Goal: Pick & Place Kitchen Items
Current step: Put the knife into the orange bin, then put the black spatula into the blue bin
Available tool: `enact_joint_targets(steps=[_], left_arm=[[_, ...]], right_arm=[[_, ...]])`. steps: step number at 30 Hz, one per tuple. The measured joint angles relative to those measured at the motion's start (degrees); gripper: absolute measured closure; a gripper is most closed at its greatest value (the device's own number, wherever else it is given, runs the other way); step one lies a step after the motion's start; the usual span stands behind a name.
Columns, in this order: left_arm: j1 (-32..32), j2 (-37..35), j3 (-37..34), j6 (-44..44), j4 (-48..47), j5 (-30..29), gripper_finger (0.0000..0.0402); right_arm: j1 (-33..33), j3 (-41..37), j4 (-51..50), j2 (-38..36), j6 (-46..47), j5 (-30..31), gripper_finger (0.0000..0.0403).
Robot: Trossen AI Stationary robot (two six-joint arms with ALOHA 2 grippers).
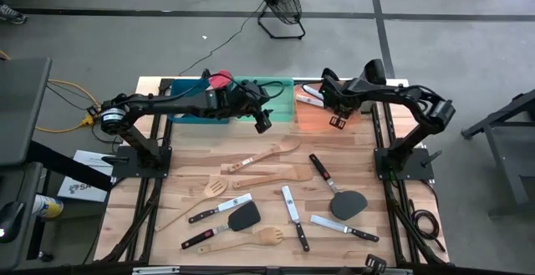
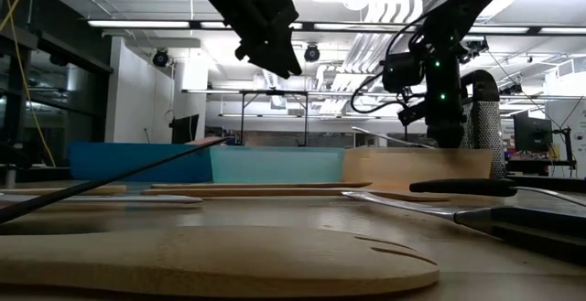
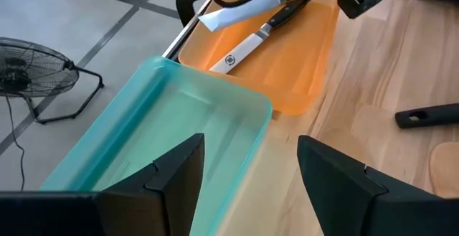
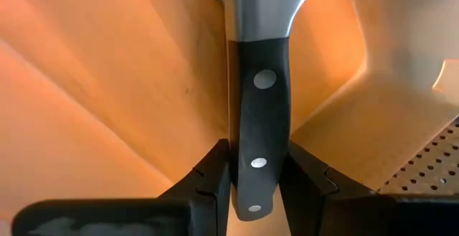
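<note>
The right claw (image 4: 254, 186) is clamped on the black riveted handle of a steel knife (image 4: 262, 100), and in the high view it sits upper right of centre, over the orange bin (image 1: 313, 118) at the worktop's (image 1: 401, 225) far edge. In the left wrist view that bin already holds a knife with a pale blade (image 3: 247, 44). So the step in hand looks like the placing half of a pick-and-place: the knife is carried to its bin but not yet let go. The next move would call for lowering it enough that it drops flat, spreading the fingers, then lifting clear without catching the bin's wall. The left claw (image 3: 251, 171) hangs with its fingers apart and nothing between them above the teal bin (image 3: 172, 121), upper centre of the high view. Most remaining utensils, wooden spoons (image 1: 272, 154), black turners (image 1: 347, 201) and more knives (image 1: 292, 216), lie scattered across the lower middle of the worktop.
</note>
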Motion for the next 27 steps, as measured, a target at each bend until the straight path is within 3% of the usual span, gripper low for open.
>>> enact_joint_targets(steps=[7,18,27], left_arm=[[0.0,0.02,0.0,0.0,-0.8,0.0,0.0184],[0.0,0.04,0.0,0.0,-2.0,0.02,0.0184],[0.0,0.04,0.0,-0.22,-4.11,0.09,0.0184]], right_arm=[[-0.46,0.0,0.02,0.0,-0.03,-0.12,0.0273],[-0.39,0.01,-0.55,-0.32,1.23,-0.15,0.0282],[-0.33,1.26,-0.44,-0.46,7.35,-1.93,0.0255]])
